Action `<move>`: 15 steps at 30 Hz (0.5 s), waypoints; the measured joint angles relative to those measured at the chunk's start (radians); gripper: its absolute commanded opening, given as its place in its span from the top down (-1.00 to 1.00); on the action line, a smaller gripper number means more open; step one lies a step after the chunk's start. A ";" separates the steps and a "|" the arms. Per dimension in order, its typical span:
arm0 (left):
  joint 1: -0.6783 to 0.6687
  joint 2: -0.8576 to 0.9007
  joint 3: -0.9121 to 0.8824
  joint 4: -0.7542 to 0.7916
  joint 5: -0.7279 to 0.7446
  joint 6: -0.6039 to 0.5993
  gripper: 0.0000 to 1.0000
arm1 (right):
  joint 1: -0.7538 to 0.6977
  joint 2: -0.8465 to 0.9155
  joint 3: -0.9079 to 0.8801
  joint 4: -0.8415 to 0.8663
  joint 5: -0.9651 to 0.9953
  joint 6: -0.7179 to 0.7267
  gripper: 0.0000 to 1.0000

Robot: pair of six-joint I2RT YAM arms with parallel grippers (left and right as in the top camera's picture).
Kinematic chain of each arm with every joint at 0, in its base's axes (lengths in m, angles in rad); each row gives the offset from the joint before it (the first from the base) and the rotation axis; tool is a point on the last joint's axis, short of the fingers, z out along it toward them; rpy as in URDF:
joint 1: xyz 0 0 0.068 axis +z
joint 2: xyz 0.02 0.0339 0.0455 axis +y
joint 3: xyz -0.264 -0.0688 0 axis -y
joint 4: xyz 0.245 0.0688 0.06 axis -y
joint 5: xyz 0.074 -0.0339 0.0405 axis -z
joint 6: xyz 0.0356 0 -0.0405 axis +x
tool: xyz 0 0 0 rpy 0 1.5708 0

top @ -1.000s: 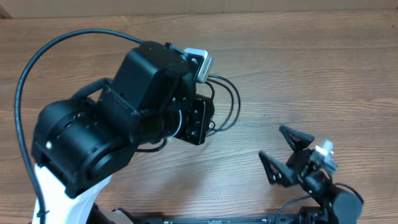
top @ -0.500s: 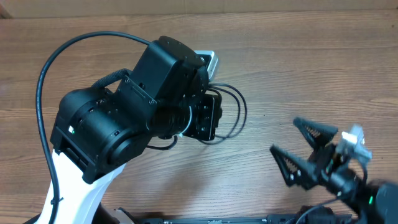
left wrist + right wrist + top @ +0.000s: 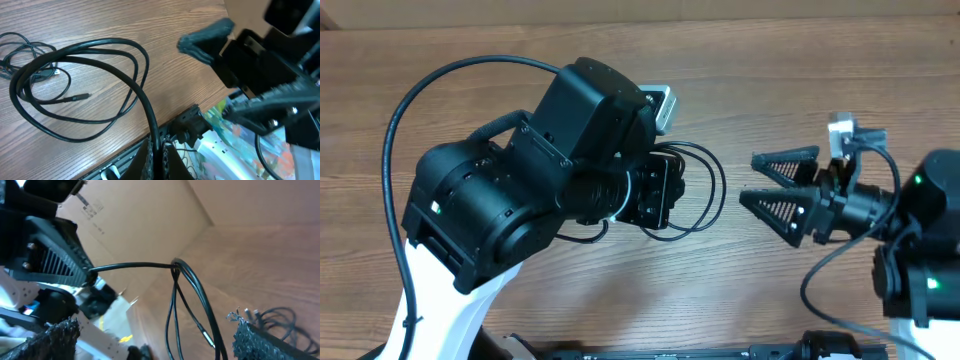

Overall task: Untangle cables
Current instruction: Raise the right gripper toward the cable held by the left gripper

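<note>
- The left arm (image 3: 490,220) rises from the near edge and bends over the left half of the table (image 3: 820,90). Its bulky wrist is turned to the right and hides most of its own pincer from above.
- The left gripper (image 3: 160,152) is clenched on one black cord, with a finger pressed to each side of it.
- The right arm (image 3: 920,230) comes in from the right side. The right gripper (image 3: 750,178) points left toward the other arm, its jaws spread wide with nothing between them.
- The cables (image 3: 705,190) fan out from the left grip in several large loops. They lie between the two grippers, near the right fingertips but apart from them. The loops hang in the air above the wood.
- Farther along the table, a thin bundle (image 3: 20,42) of loosely coiled cord lies flat, and a small plug (image 3: 82,96) lies within the big loop's outline.
- A cardboard wall (image 3: 150,220) stands beyond the table.
</note>
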 measured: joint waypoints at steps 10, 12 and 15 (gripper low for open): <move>0.000 0.004 0.000 0.018 0.003 -0.003 0.92 | 0.006 0.041 0.005 -0.107 0.119 0.065 -0.99; 0.000 0.005 0.000 0.018 0.003 -0.003 0.91 | 0.020 0.027 0.009 -0.216 0.266 0.056 -0.99; 0.000 0.005 0.000 0.018 0.003 -0.003 0.91 | 0.064 0.016 0.026 -0.349 0.466 0.026 -1.00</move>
